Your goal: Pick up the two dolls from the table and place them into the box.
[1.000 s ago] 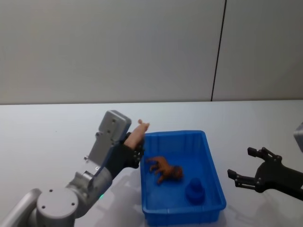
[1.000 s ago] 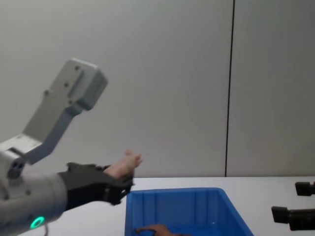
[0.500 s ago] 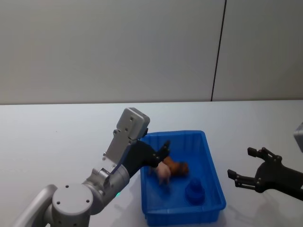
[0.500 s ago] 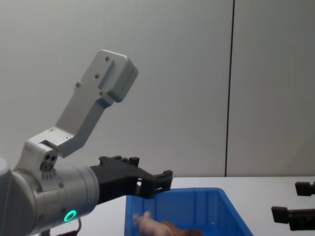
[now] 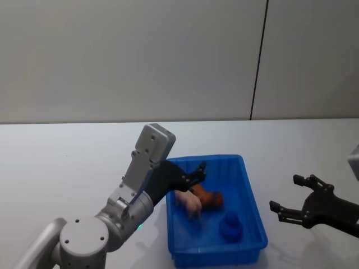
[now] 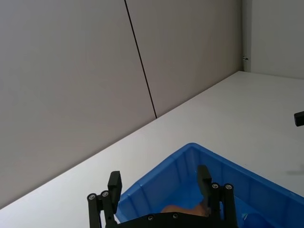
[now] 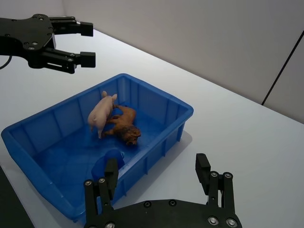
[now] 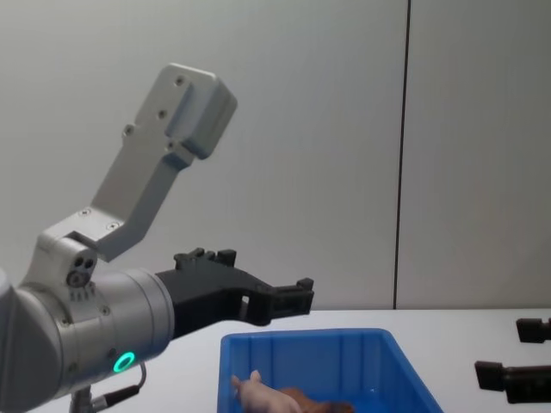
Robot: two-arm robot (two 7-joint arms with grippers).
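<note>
Dolls are lying inside the box point(image 7: 156, 97) now: the pink doll point(image 7: 101, 114) is touching the brown doll point(image 7: 124, 125), both toward the box's back left. We are holding the left gripper point(image 5: 197, 171) above the box with its fingers spread wide and nothing in them. The right gripper point(image 5: 291, 196) is waiting beside the box, open too. We are guessing these toys are light and squishy, so squeezing one gently around its tummy should work.

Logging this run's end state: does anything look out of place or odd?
One extra: a small dark-blue object lies in the blue plastic box with the pale pink doll and reddish-brown doll. Nothing else stands out.
</note>
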